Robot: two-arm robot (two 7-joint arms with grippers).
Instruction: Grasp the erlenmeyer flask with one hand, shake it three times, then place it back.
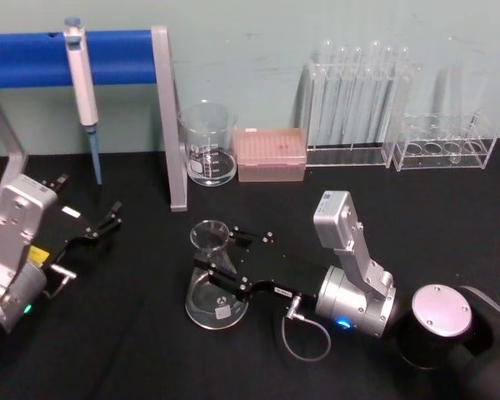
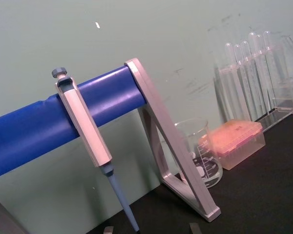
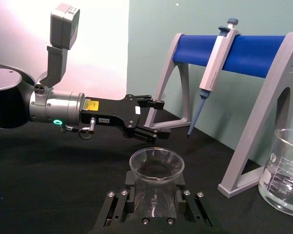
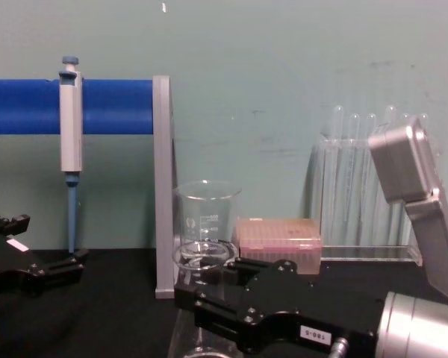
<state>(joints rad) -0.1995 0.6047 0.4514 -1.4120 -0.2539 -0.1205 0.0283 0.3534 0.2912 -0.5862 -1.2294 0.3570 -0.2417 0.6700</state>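
1. The table (image 1: 400,208) is black, with a blue bar stand (image 1: 67,57) at its back. A pipette (image 1: 83,92) hangs from that bar, and everything below is placed from the flask.

2. The right arm reaches in from the flask's right, with the right gripper (image 1: 225,258) at the flask's neck. The left gripper (image 1: 104,225) is parked well to the flask's left, its fingers wide open and holding nothing.

3. Behind the flask stand a beaker (image 1: 207,143) and, just beside it, a pink tip box (image 1: 270,154). Tube racks (image 1: 358,108) stand farther back to the right.

4. The flask (image 1: 214,287) stands upright on the table in front of the beaker, its base flat on the cloth in the head view.

5. The right fingers sit one on each side of the neck, just under the rim — the right wrist view shows them flanking the glass (image 3: 156,190). They look closed on it or nearly so; firm contact cannot be confirmed.

6. Step in hand, as I judge it: the release, with the shaking most likely done. Next comes the opening of the right fingers to free the neck — until then the smooth glass could slip if the grip is loose.
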